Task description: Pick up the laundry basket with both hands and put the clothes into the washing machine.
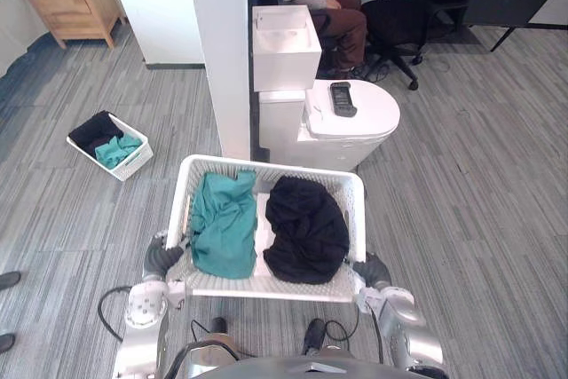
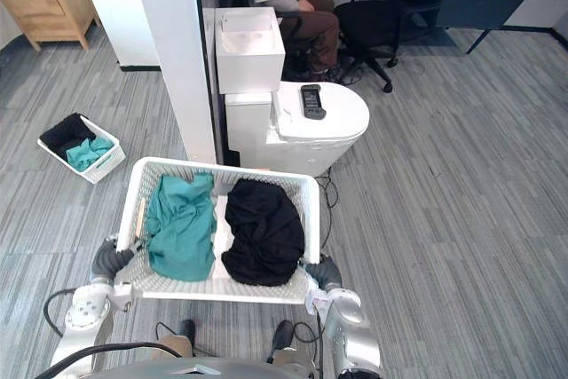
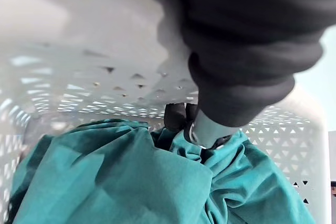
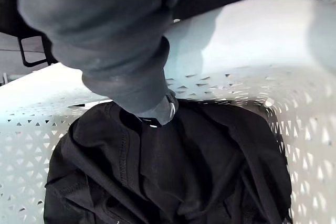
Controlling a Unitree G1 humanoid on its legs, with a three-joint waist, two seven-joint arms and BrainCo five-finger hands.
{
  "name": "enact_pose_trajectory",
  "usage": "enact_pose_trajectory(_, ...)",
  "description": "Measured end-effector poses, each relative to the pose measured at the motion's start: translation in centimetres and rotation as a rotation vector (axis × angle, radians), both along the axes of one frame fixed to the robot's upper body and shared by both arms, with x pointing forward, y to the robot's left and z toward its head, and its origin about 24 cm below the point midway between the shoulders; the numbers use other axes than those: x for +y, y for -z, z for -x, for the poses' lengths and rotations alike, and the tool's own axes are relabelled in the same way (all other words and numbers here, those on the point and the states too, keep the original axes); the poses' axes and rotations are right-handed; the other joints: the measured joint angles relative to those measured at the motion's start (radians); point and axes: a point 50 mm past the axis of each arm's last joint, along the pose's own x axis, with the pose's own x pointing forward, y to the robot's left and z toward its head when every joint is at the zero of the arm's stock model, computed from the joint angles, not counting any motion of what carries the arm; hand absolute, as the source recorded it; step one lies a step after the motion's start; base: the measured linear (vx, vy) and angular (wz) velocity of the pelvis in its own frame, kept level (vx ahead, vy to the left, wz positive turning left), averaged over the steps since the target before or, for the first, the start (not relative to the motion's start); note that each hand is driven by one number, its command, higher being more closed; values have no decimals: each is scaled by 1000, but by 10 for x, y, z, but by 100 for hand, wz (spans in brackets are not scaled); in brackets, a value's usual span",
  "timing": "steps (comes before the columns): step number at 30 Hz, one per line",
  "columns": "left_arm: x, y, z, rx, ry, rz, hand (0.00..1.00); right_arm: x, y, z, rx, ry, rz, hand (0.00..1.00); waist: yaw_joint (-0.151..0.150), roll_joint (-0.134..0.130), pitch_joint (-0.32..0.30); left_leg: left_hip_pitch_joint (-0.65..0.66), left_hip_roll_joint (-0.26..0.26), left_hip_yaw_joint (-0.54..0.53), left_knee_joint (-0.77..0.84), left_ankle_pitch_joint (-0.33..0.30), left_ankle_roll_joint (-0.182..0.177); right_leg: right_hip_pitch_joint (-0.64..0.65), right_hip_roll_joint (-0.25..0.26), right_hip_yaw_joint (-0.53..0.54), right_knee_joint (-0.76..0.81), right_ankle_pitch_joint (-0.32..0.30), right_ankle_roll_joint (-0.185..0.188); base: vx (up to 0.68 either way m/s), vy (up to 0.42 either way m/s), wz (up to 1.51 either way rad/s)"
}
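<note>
The white laundry basket (image 1: 266, 287) hung between the two hands in front of the robot, near a white toilet (image 1: 355, 122) with a black handset (image 1: 342, 98) on its closed lid. The left hand (image 1: 160, 259) gripped the basket's near left corner; its wrist view showed a black digit (image 3: 205, 129) hooked over the rim, its silver tip down against the teal garment (image 1: 222, 224) inside. The right hand (image 1: 373, 271) clamped the near right corner likewise, one digit (image 4: 157, 111) curled inside the rim and touching the black garment (image 1: 306, 230). The remaining fingers lay hidden outside the basket wall. A smaller basket of clothes (image 1: 111, 144) sat on the floor well off to the left.
</note>
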Motion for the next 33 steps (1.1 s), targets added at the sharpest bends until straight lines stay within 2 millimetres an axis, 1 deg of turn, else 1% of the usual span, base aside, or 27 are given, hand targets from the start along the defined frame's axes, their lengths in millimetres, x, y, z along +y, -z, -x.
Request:
enact_pose_trajectory(2, -2, 6, 8, 28, -7, 18, 100, -1, 5, 7, 28, 14, -5, 100, -3, 3, -7, 16, 0, 5, -6, 0, 0, 4, -2, 7, 6, 0, 1, -1, 4, -11)
enact_pose_trajectory(7, -4, 10, 13, 49, 1, 34, 100, -3, 13, 13, 67, 29, -15, 100, -6, 11, -19, 44, 4, -3, -7, -2, -2, 40, 2, 3, 15, -17, 4, -19, -10, 5)
enact_pose_trajectory(9, -3, 10, 12, 48, -2, 33, 100, -2, 12, 11, 61, 26, -17, 100, -5, 15, -26, 11, 19, -33, 31, -27, -13, 52, 16, -16, 12, -33, -1, -70, -41, 33)
enact_pose_trajectory(11, -3, 9, 11, 43, 0, 33, 100, -2, 11, 9, 56, 26, -15, 100, -6, 20, -28, -20, 29, -70, 70, -34, -8, 62, 31, -48, 10, -41, -6, -39, -71, 61)
enact_pose_trajectory(12, -6, 8, 8, 37, 7, 36, 100, -5, 8, 5, 44, 25, -2, 100, -4, 40, -22, -72, 48, -126, 149, -49, -6, 78, 58, -96, 16, -52, -22, -55, -122, 89)
enact_pose_trajectory(13, -8, 7, 6, 30, 14, 37, 100, -6, 6, 1, 33, 23, 5, 100, -4, 59, -15, -102, 56, -145, 189, -39, -1, 67, 67, -118, 50, -74, -38, -73, -104, 108)
enact_pose_trajectory(14, -10, 6, 2, 21, 26, 36, 100, -9, 3, -3, 22, 28, 12, 100, -2, 62, -11, -128, 63, -132, 218, -23, 16, 62, 68, -147, 73, -87, -47, -79, -76, 81)
enact_pose_trajectory(15, -11, 7, -1, 23, 29, 39, 100, -10, 4, -6, 22, 32, 16, 100, -3, 64, -10, -120, 63, -128, 189, -7, 14, 60, 56, -167, 78, -93, -61, -97, 2, 56)
enact_pose_trajectory(16, -14, 7, -2, 19, 28, 49, 100, -12, 4, -10, 25, 44, 21, 100, 4, 79, -1, -140, 87, -76, 313, -75, 32, 53, 51, -191, 100, -96, -69, -101, 27, 18)
enact_pose_trajectory(17, -16, 8, -1, 23, 28, 52, 100, -13, 3, -12, 20, 49, 26, 100, 7, 81, 3, -155, 95, -58, 423, -117, 41, 48, 51, -186, 118, -106, -78, -114, 77, -5)
enact_pose_trajectory(18, -18, 9, -1, 27, 30, 53, 100, -14, 2, -12, 20, 56, 30, 100, 5, 95, -1, -142, 91, -30, 552, -160, 55, 48, 46, -179, 138, -113, -82, -120, 90, -10)
enact_pose_trajectory(19, -18, 9, -2, 25, 35, 52, 100, -14, 4, -8, 26, 64, 27, 100, -10, 103, -7, -108, 91, -2, 560, -185, 58, 39, 42, -175, 158, -124, -80, -147, 125, 2)
enact_pose_trajectory(20, -19, 8, -4, 17, 40, 52, 100, -16, 5, -5, 25, 76, 22, 100, -25, 111, -12, -96, 88, -1, 504, -206, 56, 18, 38, -172, 181, -131, -73, -137, 120, 5)
enact_pose_trajectory(21, -19, 7, -5, 15, 44, 50, 100, -16, 5, -3, 26, 82, 19, 100, -30, 120, -19, -88, 81, -3, 458, -218, 55, 5, 36, -166, 193, -135, -64, -159, 117, 1)
enact_pose_trajectory(22, -19, 6, -7, 10, 54, 41, 100, -15, 7, -2, 29, 92, 10, 100, -41, 110, -25, -64, 64, -3, 351, -235, 31, -34, 23, -160, 207, -129, -54, -162, 103, -9)
enact_pose_trajectory(23, -17, 6, -9, 11, 62, 31, 100, -13, 10, 3, 40, 119, -13, 100, -45, 78, -19, -55, 28, 4, 297, -200, 47, -51, 2, -130, 200, -126, -47, -166, 77, -7)
enact_pose_trajectory(25, -17, 6, -9, 17, 70, 27, 100, -13, 13, 10, 57, 131, -20, 100, -56, 52, -19, -56, -2, 13, 257, -167, 57, -71, -21, -110, 191, -102, -38, -148, 60, 0)
enact_pose_trajectory(26, -20, 7, -10, 18, 86, 29, 100, -15, 15, 13, 65, 144, -19, 100, -62, 43, -16, -56, -26, 23, 236, -148, 67, -80, -38, -101, 181, -69, -38, -145, 94, -6)
enact_pose_trajectory(27, -24, 6, -10, 17, 101, 34, 100, -19, 15, 15, 67, 165, -20, 100, -63, 39, -14, -61, -45, 32, 221, -130, 72, -94, -51, -89, 168, -41, -25, -112, 91, -11)
enact_pose_trajectory(28, -25, 6, -11, 15, 104, 35, 100, -20, 15, 16, 67, 171, -20, 100, -62, 38, -13, -65, -54, 39, 212, -121, 76, -102, -58, -82, 160, -29, -20, -104, 86, -18)
enact_pose_trajectory(29, -26, 5, -13, 9, 110, 35, 100, -21, 15, 16, 64, 177, -22, 100, -65, 33, -8, -75, -67, 53, 195, -109, 85, -111, -64, -73, 135, 2, -16, -114, 100, -21)
enact_pose_trajectory(30, -25, 4, -14, 3, 114, 31, 100, -20, 15, 16, 61, 180, -27, 100, -67, 21, 4, -82, -82, 67, 198, -107, 89, -116, -69, -61, 95, 38, -7, -116, 100, -24)
enact_pose_trajectory(31, -24, 3, -14, 2, 114, 27, 100, -19, 15, 16, 61, 181, -29, 100, -65, 12, 8, -89, -85, 82, 205, -107, 89, -125, -71, -52, 91, 48, -3, -108, 102, -34)
enact_pose_trajectory(32, -24, 2, -15, -2, 115, 23, 100, -19, 15, 17, 62, 181, -29, 100, -63, -3, 15, -109, -93, 99, 235, -111, 99, -149, -81, -41, 104, 56, 14, -124, 144, -48)
enact_pose_trajectory(33, -24, 0, -17, -12, 112, 20, 100, -17, 13, 13, 52, 169, -26, 100, -69, -26, 25, -138, -115, 111, 260, -100, 129, -192, -94, 7, 105, 89, 148, -144, 174, -60)
